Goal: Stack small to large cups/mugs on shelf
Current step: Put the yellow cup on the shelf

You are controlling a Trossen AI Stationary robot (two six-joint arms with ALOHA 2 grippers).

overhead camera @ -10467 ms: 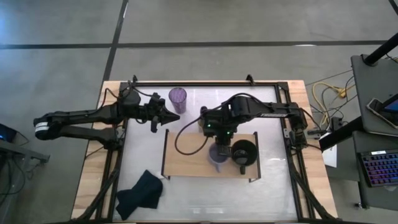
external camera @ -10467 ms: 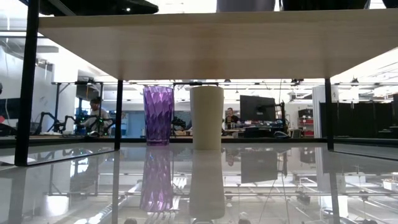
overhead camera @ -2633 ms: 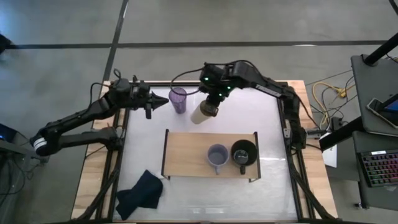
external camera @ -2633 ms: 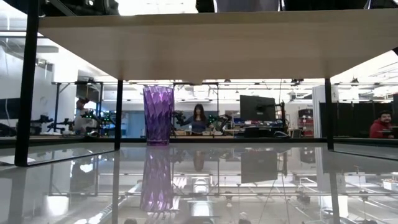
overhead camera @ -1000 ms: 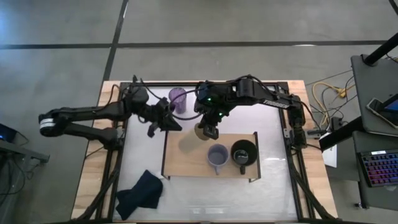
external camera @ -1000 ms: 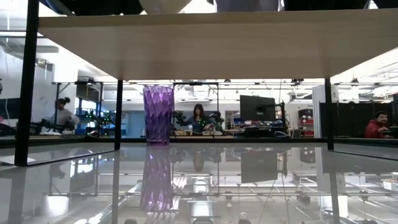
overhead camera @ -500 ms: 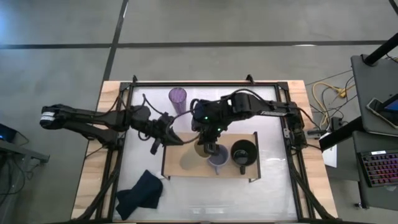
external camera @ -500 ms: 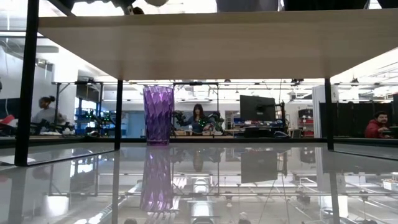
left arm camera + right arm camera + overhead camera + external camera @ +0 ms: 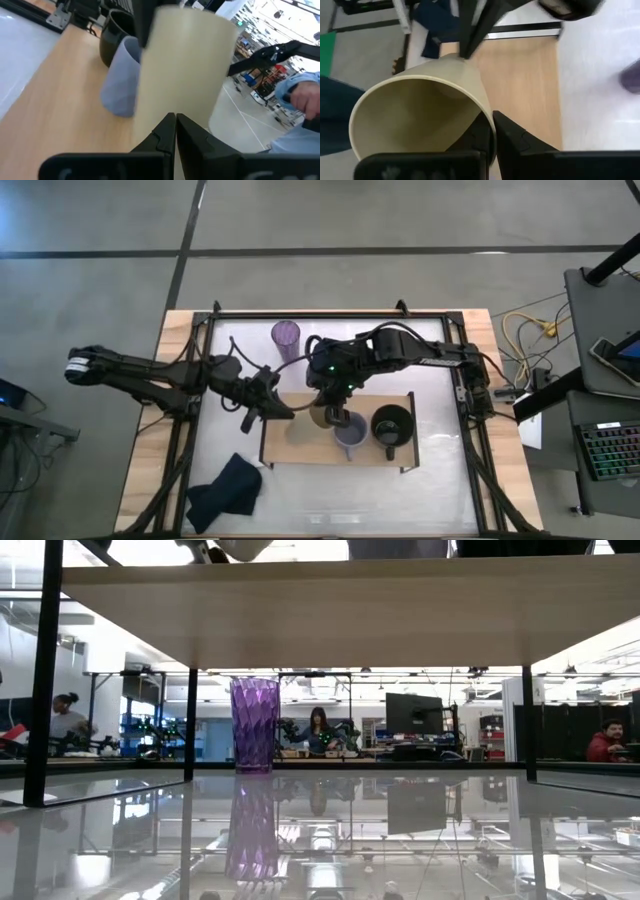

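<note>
The light-wood shelf [image 9: 290,442] carries a lavender-grey mug [image 9: 350,436] and a black mug [image 9: 392,426]. My right gripper [image 9: 336,416] hangs over the shelf just left of the lavender mug, shut on the pale yellow cup [image 9: 321,418], which is tilted. My left gripper [image 9: 288,410] is shut and comes from the table's left, its tips at the cup's side. The purple tumbler [image 9: 286,337] stands on the white tabletop behind the shelf, also seen under the shelf in the low view [image 9: 254,725]. My right gripper pinches the yellow cup's rim wall [image 9: 487,117], one finger inside [image 9: 472,140] and one outside. The fingers slant down from the far right. The cup hangs tilted, its base [image 9: 243,548] just above the shelf board. My left gripper's shut fingertips [image 9: 466,54] meet the cup's outer wall near its closed end [image 9: 462,65]. They come about level from the table's left. The left wrist view shows the tips right against the cup's side [image 9: 175,107].
A dark cloth [image 9: 225,490] lies on the table near its front left corner. The shelf's black end frames [image 9: 264,430] stand at both ends. The left part of the board is bare. People move in the room beyond the table [image 9: 318,730].
My right gripper has carried the yellow cup toward the near edge, over the shelf and beside the lavender mug. My left gripper has swung from beside the purple tumbler toward the near edge and the cup, ending with its tips at the cup's side.
</note>
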